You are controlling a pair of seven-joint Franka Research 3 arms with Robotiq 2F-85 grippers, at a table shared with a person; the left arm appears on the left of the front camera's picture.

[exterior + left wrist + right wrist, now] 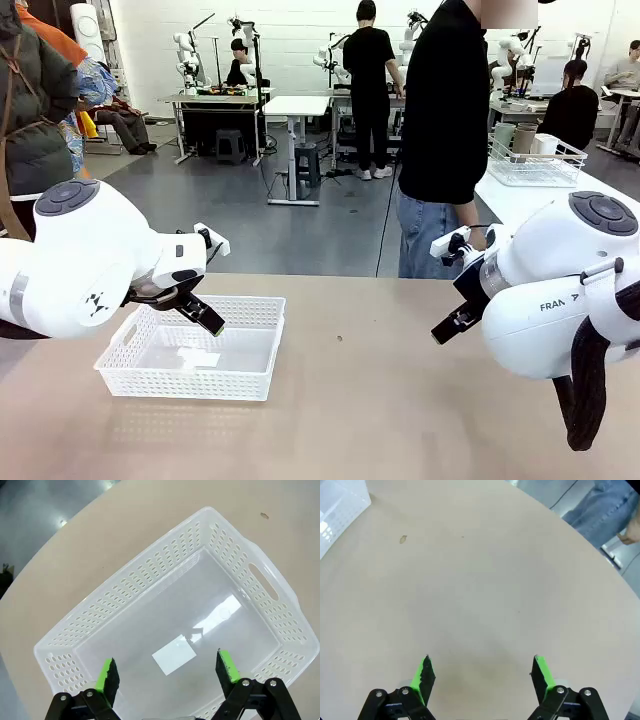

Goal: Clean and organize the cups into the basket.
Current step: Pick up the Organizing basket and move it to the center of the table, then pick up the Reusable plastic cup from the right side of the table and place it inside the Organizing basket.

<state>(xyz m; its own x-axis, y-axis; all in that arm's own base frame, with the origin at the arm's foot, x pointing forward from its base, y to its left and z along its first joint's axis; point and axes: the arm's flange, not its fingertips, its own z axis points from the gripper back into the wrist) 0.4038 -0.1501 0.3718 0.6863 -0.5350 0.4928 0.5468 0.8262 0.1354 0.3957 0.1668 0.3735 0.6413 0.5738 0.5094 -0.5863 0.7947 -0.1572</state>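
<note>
The left gripper has its fingers spread wide and empty. Just beyond them is the shallow white perforated plastic basket (a white label on its floor). The right gripper has its fingers equally wide over open tan worktop, the basket's corner far ahead.

White basket with perforated grid sides, tan table, green pads on black fingers, white arms, person's black top, blue jeans

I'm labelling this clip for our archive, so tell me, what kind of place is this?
Probably a robotics lab or workshop hall: a white left arm and right arm reach over a tan table, more work tables stand across an open grey floor, and people stand at them.
</note>
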